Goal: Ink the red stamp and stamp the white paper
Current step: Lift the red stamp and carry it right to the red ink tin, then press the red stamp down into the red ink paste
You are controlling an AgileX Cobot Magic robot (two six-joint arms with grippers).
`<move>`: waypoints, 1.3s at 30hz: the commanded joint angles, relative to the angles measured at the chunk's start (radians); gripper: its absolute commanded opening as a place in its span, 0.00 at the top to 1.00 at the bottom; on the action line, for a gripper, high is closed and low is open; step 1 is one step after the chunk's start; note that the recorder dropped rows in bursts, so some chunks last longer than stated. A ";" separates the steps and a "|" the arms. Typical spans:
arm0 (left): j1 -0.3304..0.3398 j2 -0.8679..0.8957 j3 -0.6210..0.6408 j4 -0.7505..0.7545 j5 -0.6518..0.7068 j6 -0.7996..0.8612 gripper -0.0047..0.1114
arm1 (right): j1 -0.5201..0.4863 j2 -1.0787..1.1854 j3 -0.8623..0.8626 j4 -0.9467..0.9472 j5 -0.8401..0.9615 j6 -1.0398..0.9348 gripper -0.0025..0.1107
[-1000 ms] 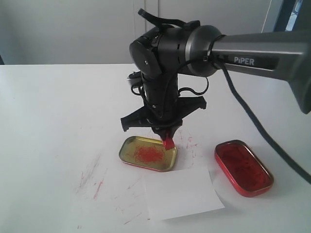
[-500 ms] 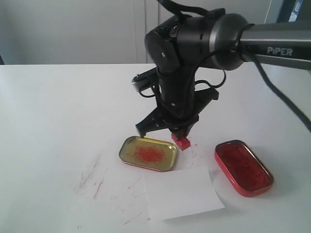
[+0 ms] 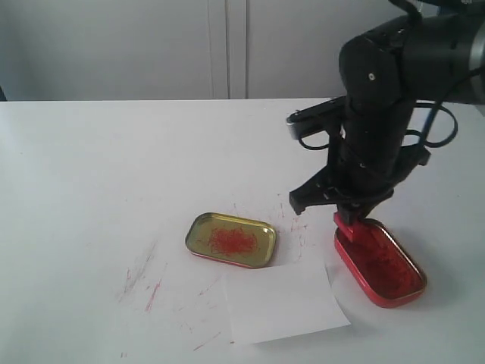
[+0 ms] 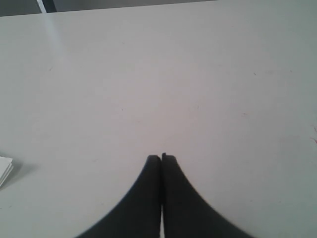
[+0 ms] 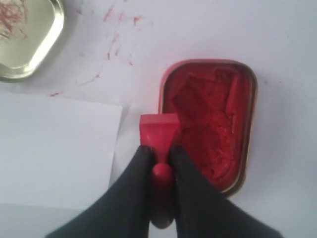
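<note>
My right gripper [image 3: 350,218] [image 5: 159,154] is shut on the knob of the red stamp [image 3: 348,228] [image 5: 158,130]. The stamp's base hangs over the left rim of the red ink tin [image 3: 383,262] [image 5: 214,124], just above it; touching or not I cannot tell. The white paper [image 3: 282,302] [image 5: 54,148] lies flat on the table left of the tin, beside the stamp. My left gripper [image 4: 161,157] is shut with nothing in it, over bare table; the exterior view does not show it.
A gold tin [image 3: 231,240] [image 5: 27,34] with red smears sits left of the stamp, behind the paper. Red ink streaks [image 3: 148,284] mark the white table [image 3: 91,167]. A white sheet corner [image 4: 4,168] shows in the left wrist view.
My right arm has carried the stamp rightward, from over the gold tin's right edge to the left end of the red ink tin. Tins and paper have not moved.
</note>
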 commanded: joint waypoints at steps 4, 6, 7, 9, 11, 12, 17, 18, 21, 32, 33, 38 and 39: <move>-0.001 -0.003 0.005 -0.001 0.003 0.000 0.96 | -0.069 -0.080 0.124 0.021 -0.053 -0.021 0.98; -0.001 -0.003 0.005 -0.001 0.003 0.000 0.96 | -0.083 -0.093 0.143 0.024 -0.054 -0.032 0.98; -0.001 -0.003 0.005 -0.001 0.003 0.000 0.96 | -0.090 -0.098 0.148 0.027 -0.054 -0.035 0.98; -0.001 -0.003 0.005 -0.001 0.003 0.000 0.96 | -0.104 -0.107 0.155 0.030 -0.053 -0.036 0.98; -0.001 -0.003 0.005 -0.001 0.003 0.000 0.96 | -0.115 -0.113 0.165 0.030 -0.053 -0.036 0.98; -0.001 -0.003 0.005 -0.001 0.003 0.000 0.96 | -0.118 -0.111 0.169 0.032 -0.053 -0.036 0.98; -0.001 -0.003 0.005 -0.001 0.003 0.000 0.96 | -0.121 -0.111 0.203 0.032 -0.062 -0.036 0.98; -0.001 -0.003 0.005 -0.001 0.003 0.000 0.96 | -0.123 -0.111 0.211 0.032 -0.067 -0.036 0.98; -0.001 -0.003 0.005 -0.001 0.003 0.000 0.96 | -0.138 -0.111 0.240 0.042 -0.100 -0.036 0.98; -0.001 -0.003 0.005 -0.001 0.003 0.000 0.96 | -0.158 -0.107 0.282 0.084 -0.195 -0.038 0.98; -0.001 -0.003 0.005 -0.001 0.003 0.000 0.96 | -0.158 -0.102 0.282 0.074 -0.188 -0.038 0.98; -0.001 -0.003 0.005 -0.001 0.003 0.000 0.96 | -0.158 -0.096 0.282 0.070 -0.225 -0.038 0.98; -0.001 -0.003 0.005 -0.001 0.003 0.000 0.96 | -0.158 -0.096 0.282 0.070 -0.225 -0.038 0.98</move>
